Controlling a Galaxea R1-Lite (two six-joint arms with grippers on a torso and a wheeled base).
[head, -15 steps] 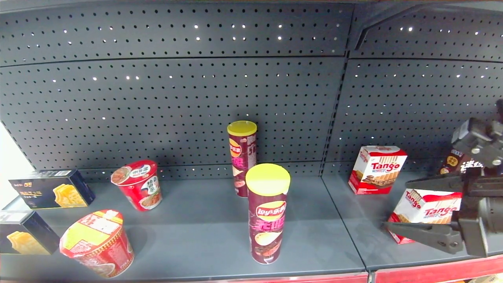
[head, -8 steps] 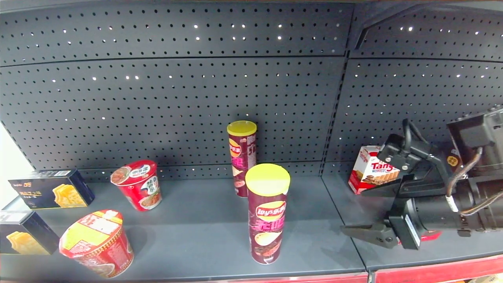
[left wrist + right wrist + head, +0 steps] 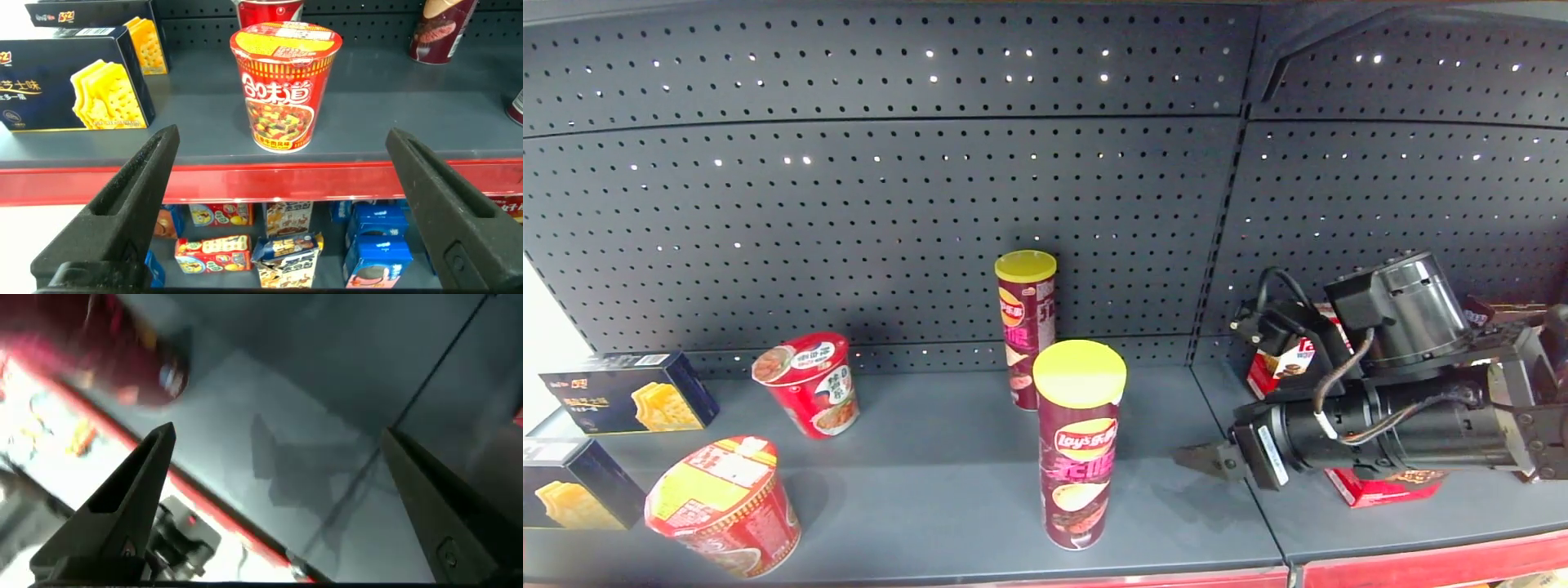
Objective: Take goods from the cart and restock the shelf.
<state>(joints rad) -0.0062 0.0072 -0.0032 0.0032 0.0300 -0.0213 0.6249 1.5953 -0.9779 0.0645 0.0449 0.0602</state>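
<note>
on the grey shelf [image 3: 931, 482], near the middle, two maroon chip cans with yellow lids stand upright: the front chip can [image 3: 1078, 441] close to the edge and the rear chip can [image 3: 1024, 327] behind it, by the pegboard back. to their left stand two red cup noodles, the front cup noodle [image 3: 727, 506] near the edge and the rear cup noodle [image 3: 809, 382] farther in. beyond those sit two dark cracker boxes [image 3: 629, 392] at the shelf's left end. my right claw [image 3: 1205, 459] hovers low over the shelf just right of the front chip can, apart from it, pointing left across the seam between the two shelf boards. my right wrist camera shows its fingers spread wide with nothing between them. behind my right arm stands a red and white wafer box [image 3: 1278, 367], partly hidden, and a second wafer box [image 3: 1380, 487] lies under the arm. my left claw [image 3: 282, 132] is also spread wide and empty. it is held out in front of the shelf's red front lip [image 3: 261, 175], facing the front cup noodle, with snack packs [image 3: 286, 249] on the lower shelf beneath.
</note>
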